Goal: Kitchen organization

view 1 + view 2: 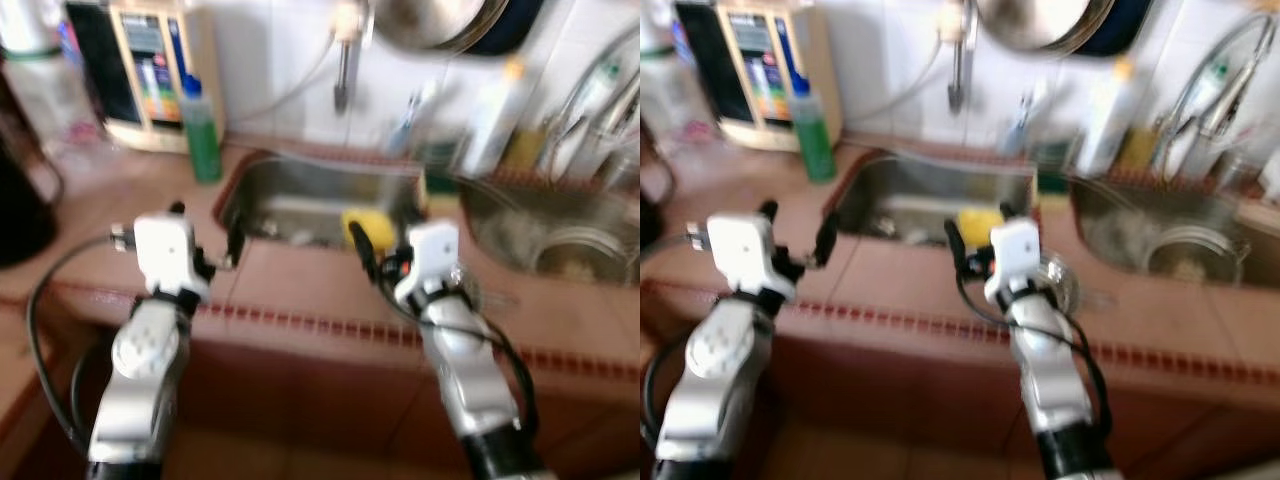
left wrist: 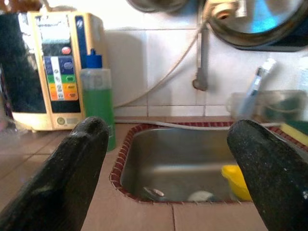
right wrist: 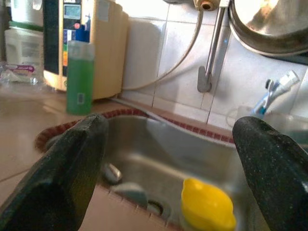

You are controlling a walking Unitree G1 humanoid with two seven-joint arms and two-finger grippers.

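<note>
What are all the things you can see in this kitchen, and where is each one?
Sink: one, steel, sunk in the tiled counter ahead.
Yellow cup: one, yellow, inside the sink.
Green bottle: one, green with blue cap, on the counter left of the sink.
Water machine: one, cream and black, against the wall behind the green bottle.
Pan: one, shiny metal, hanging on the white tiled wall.
Toothbrush: one, blue and white, in a clear holder behind the sink.
Second basin: one, steel, to the right, with a metal bowl inside.
Left claw: one, black fingers, open, over the counter before the sink.
Right claw: one, black fingers, open, near the sink edge.
</note>
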